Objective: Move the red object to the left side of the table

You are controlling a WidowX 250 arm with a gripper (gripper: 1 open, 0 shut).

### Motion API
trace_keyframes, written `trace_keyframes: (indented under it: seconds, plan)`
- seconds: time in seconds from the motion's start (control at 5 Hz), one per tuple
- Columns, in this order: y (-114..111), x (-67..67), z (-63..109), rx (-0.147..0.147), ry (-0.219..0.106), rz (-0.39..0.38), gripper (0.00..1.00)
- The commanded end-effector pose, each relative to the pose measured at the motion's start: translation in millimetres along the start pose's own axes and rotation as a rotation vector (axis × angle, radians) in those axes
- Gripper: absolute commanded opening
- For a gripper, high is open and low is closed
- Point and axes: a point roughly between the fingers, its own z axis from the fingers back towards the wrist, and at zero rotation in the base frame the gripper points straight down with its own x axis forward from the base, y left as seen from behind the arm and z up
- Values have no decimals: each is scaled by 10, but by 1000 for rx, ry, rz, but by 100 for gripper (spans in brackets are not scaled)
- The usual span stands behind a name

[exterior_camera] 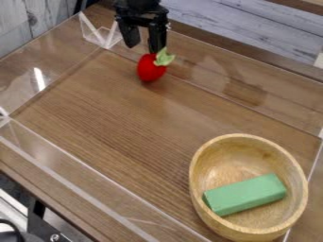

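The red object (151,68), a small round toy fruit with a light-green leaf on its right, lies on the table (127,128) at the far side, left of centre. My gripper (145,43) points straight down directly over and slightly behind it. The dark fingers (130,36) stand apart, so it is open, and their tips end near the top of the fruit. Whether a finger touches the fruit or its leaf I cannot tell.
A round wooden bowl (202,163) sits at the near right with a green rectangular block (245,196) inside. Low clear acrylic walls (51,161) border the tabletop. Grey planks run behind the far wall.
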Motion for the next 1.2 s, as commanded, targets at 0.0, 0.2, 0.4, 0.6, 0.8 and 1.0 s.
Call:
trace_keyframes:
  seconds: [0.0,0.2,0.4,0.6,0.8,1.0]
  plan:
    - [-98,64,318,38,-70,-41,100]
    - [-144,67,325,42,-66,-58,100]
    - [-153,61,169,38,-44,-61,100]
    - [-167,50,17,33,-22,-64,100]
    - [-183,37,-132,30,3,-66,100]
    - [-202,27,-274,28,25,-69,100]
